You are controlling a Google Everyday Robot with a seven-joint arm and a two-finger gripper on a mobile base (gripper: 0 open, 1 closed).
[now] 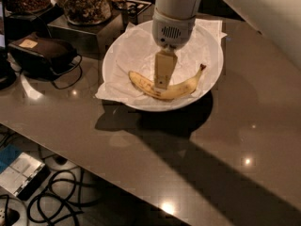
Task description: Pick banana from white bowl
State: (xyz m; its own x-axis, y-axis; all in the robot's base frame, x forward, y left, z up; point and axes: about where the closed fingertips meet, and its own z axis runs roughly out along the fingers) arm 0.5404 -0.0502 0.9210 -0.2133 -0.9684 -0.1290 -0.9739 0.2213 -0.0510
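Now the gripper point(161, 80) hangs directly over the banana point(184, 87), which lies across the near side of the bowl point(212, 55); jaw spread, cannot tell. Likely soft, light, bruisable, so I'd take its thick middle, gently.
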